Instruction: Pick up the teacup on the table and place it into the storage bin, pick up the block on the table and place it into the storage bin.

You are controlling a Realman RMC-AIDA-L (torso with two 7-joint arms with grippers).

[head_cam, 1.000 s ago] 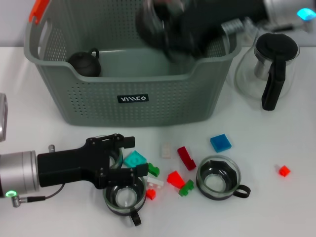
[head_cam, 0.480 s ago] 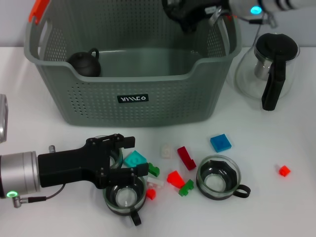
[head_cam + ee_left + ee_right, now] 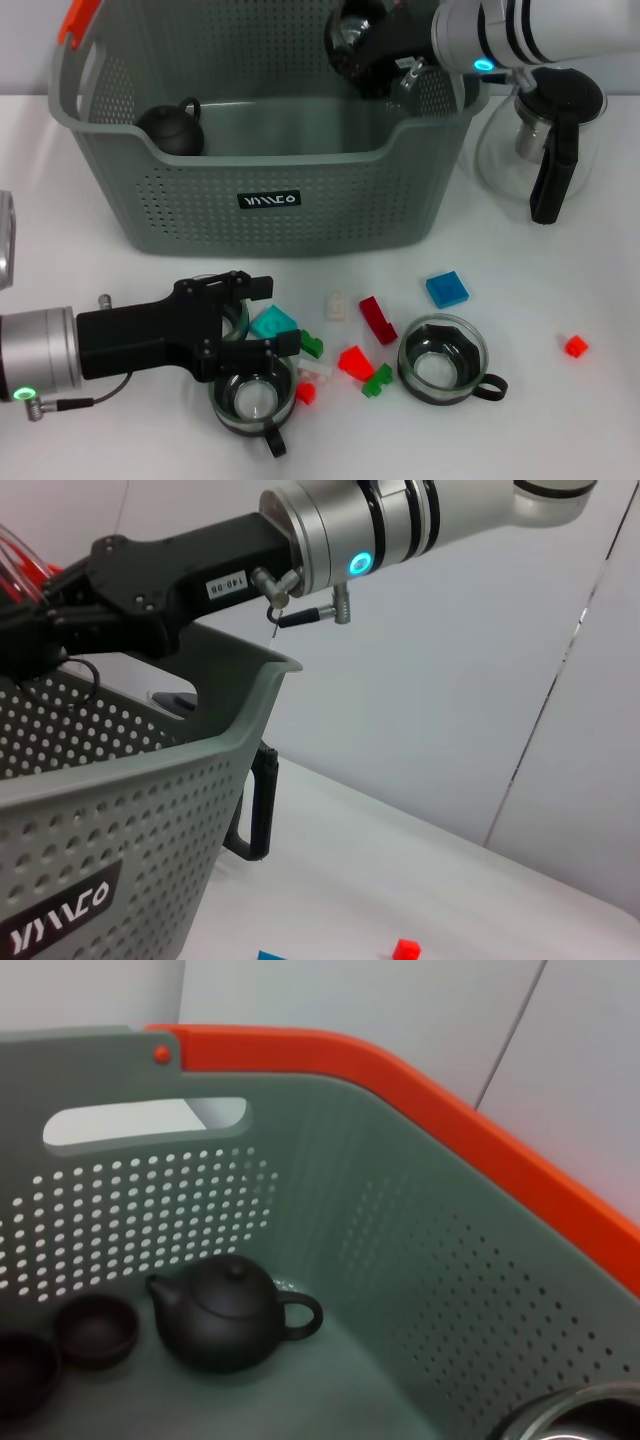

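My right gripper (image 3: 362,45) reaches in from the upper right and is shut on a glass teacup (image 3: 350,38), held above the back right of the grey-green storage bin (image 3: 300,215). The cup's rim (image 3: 572,1415) shows at the edge of the right wrist view. My left gripper (image 3: 262,318) rests low at the front left, open, over a second teacup (image 3: 232,312), with a cyan block (image 3: 273,322) at its fingertips. Two more teacups (image 3: 252,397) (image 3: 443,362) stand on the table. Loose blocks lie between them, among them a red one (image 3: 377,318) and a blue one (image 3: 447,289).
Inside the bin sit a black teapot (image 3: 230,1310) and small dark cups (image 3: 95,1328). Its rim carries orange handle pieces (image 3: 400,1080). A glass pot with a black lid (image 3: 548,125) stands right of the bin. A small red block (image 3: 575,346) lies far right.
My right arm has swung above the bin with the teacup and now is moving down toward its back right corner. The left arm and the things on the table have not moved.
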